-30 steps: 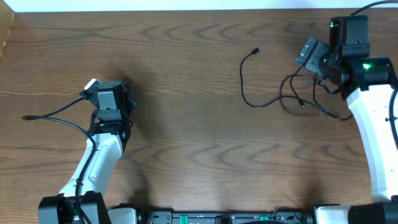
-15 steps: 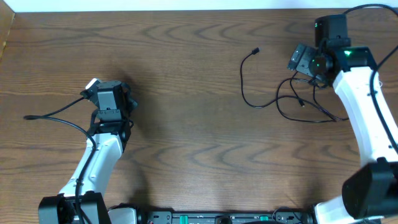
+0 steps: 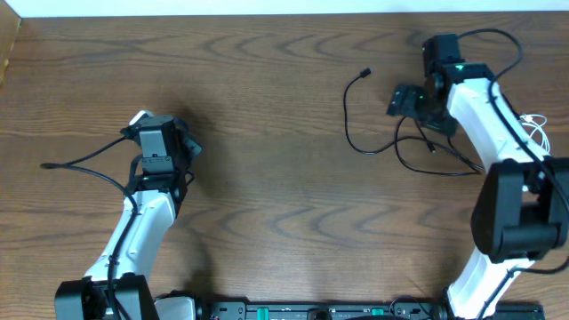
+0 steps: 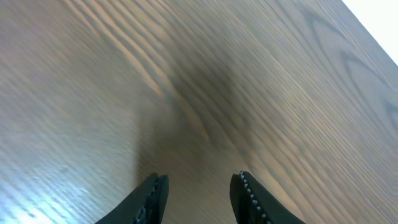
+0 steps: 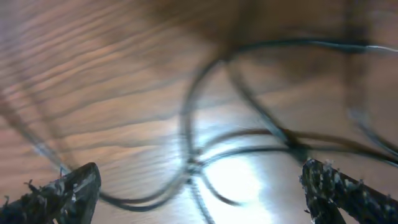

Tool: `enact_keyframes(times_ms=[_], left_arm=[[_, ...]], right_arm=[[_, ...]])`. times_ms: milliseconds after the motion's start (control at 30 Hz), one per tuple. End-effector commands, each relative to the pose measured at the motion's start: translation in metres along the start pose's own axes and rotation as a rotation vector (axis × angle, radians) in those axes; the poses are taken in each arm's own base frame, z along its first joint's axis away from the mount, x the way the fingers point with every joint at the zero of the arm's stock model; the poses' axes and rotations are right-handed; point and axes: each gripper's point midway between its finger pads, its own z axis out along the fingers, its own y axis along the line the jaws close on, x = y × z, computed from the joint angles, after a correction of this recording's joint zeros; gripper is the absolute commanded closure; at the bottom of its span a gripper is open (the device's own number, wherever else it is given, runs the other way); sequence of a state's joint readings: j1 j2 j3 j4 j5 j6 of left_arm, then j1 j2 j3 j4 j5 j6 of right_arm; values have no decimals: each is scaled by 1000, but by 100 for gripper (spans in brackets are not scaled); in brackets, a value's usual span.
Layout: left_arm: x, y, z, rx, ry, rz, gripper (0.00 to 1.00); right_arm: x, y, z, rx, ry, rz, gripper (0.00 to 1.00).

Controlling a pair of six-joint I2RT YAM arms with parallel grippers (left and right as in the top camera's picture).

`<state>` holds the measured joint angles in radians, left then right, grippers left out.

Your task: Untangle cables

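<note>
Thin black cables (image 3: 404, 149) lie looped and crossed on the wooden table at the right, one plug end (image 3: 364, 73) reaching toward the middle. A white cable (image 3: 536, 125) lies at the far right edge, beside the right arm. My right gripper (image 3: 402, 98) hovers over the black loops, open wide and empty. In the right wrist view the crossing black cables (image 5: 199, 165) lie blurred between its fingertips (image 5: 205, 190). My left gripper (image 3: 182, 142) is at the left, far from the cables, open and empty over bare wood (image 4: 199, 186).
The table's far edge (image 3: 267, 12) meets a white wall at the top. A thicker black robot wire (image 3: 80, 165) trails left from the left arm. The right arm (image 3: 484, 98) stretches over the cables' right side.
My right gripper has swung left along the far side, from the right edge to above the black loops, uncovering the white cable. The left arm has barely moved.
</note>
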<state>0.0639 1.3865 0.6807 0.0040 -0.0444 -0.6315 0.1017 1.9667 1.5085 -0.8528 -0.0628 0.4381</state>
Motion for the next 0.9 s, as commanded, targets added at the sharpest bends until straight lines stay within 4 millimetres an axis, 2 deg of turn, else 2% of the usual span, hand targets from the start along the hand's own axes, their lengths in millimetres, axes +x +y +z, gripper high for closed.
enact_keyframes(times_ms=[0, 67, 133, 300, 400, 467, 567, 700, 733, 867], left_arm=[[4, -9, 0, 46, 35, 0, 62], [7, -7, 3, 38, 45, 1, 62], [11, -4, 8, 26, 59, 2, 62], [23, 4, 23, -6, 98, 5, 62], [30, 9, 31, -22, 116, 7, 62], [35, 12, 37, -32, 129, 8, 55], [39, 15, 43, -43, 142, 9, 50], [45, 19, 47, -56, 157, 10, 40], [45, 20, 47, -58, 160, 10, 2], [45, 19, 47, -56, 157, 2, 2]], right_arm=[[27, 60, 5, -249, 89, -240, 1], [38, 85, 7, -329, 101, -346, 4], [45, 101, 11, -341, 96, -392, 11], [63, 144, 29, -374, 66, -500, 45], [70, 167, 40, -388, 35, -555, 79], [75, 178, 54, -368, 8, -590, 87], [74, 176, 73, -284, -28, -599, 92], [65, 153, 97, -124, -59, -506, 91], [62, 146, 103, -84, -65, -479, 93], [54, 121, 115, -7, -60, -339, 95]])
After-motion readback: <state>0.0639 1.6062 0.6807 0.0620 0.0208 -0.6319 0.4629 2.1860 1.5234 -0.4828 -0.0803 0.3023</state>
